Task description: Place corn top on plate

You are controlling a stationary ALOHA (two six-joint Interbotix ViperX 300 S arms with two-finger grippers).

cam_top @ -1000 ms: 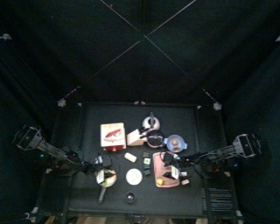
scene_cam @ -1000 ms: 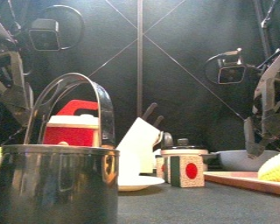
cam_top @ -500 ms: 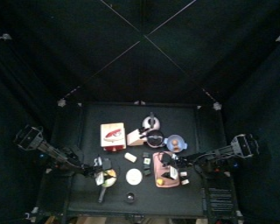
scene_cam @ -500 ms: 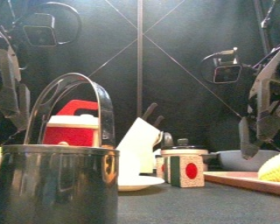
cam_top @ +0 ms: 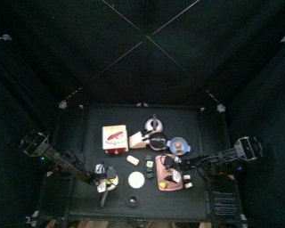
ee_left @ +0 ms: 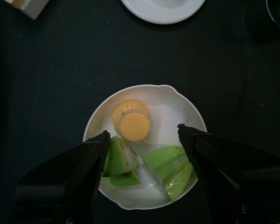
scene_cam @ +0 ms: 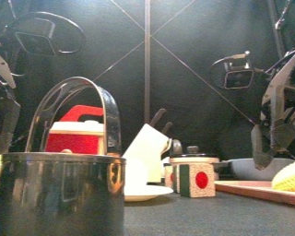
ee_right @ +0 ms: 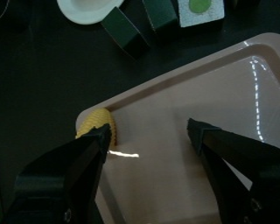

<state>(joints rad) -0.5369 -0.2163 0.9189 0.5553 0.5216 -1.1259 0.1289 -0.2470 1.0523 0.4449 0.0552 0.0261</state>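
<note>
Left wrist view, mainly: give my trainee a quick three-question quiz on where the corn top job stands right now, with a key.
1. True or false: the small round yellow corn top lies in the white round pan.
2. What lies beside it in that pan: (a) green leafy pieces, (b) a red box, (c) a metal spoon?
3. How do the left end effector jaws stand: open or shut on the corn top?

Key: 1 true. 2 a. 3 open, one jaw on each side above the pan, holding nothing. The right end effector hangs open over the pink tray.
</note>
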